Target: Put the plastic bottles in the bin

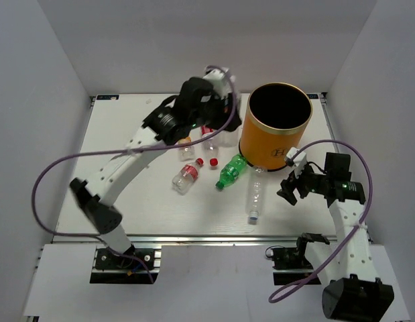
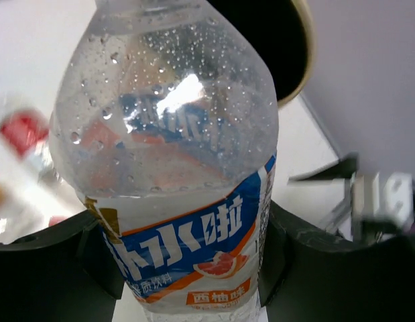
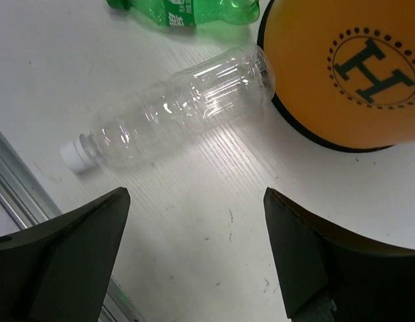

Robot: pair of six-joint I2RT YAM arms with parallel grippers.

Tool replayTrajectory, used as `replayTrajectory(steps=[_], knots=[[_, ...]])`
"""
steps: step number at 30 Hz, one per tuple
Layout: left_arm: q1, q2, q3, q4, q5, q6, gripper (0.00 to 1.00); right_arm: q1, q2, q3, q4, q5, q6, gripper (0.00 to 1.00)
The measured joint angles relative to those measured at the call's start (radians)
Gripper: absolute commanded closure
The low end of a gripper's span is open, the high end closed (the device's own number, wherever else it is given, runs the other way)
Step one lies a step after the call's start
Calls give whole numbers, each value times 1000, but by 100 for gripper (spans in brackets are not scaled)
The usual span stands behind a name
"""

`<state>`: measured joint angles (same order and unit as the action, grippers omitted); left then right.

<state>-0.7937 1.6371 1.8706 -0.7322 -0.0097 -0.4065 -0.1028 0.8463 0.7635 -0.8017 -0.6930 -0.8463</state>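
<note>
One clear blue-labelled plastic bottle (image 2: 167, 134) sat pinched in the left gripper (image 2: 190, 268) just left of the tall orange cylindrical bin (image 1: 264, 144); released short of the rim, it would likely fall outside. Right gripper (image 3: 195, 201) hung spread, empty.

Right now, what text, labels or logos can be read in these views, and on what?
"H", in a dotted ring: on the bin.
"水啦", and lower down "西柚味": on the label of the bottle in the left gripper; the small line between them is blurred.
On the green bottle: white print, unreadable.
On the red-label bottle: too small to read.
</note>
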Motion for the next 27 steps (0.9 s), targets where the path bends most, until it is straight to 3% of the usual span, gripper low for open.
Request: replayTrajectory(steps=[4, 7, 15, 22, 25, 26, 27], knots=[[-40, 243, 330, 61, 9, 108, 99, 0, -54, -52, 4, 34, -3, 15], [-57, 363, 452, 145, 14, 156, 96, -1, -31, -92, 13, 43, -3, 16], [-63, 386, 246, 466, -16, 196, 90, -1, -14, -120, 27, 33, 5, 16], [-64, 458, 349, 637, -40, 177, 81, -1, 27, -120, 48, 5, 14, 10], [-64, 481, 367, 693, -55, 165, 61, -1, 48, -120, 50, -11, 11, 10], [-64, 490, 372, 705, -57, 161, 47, -1, 56, -121, 51, -14, 11, 10], [-64, 504, 379, 712, -60, 158, 41, -1, 66, -121, 54, -17, 11, 10]])
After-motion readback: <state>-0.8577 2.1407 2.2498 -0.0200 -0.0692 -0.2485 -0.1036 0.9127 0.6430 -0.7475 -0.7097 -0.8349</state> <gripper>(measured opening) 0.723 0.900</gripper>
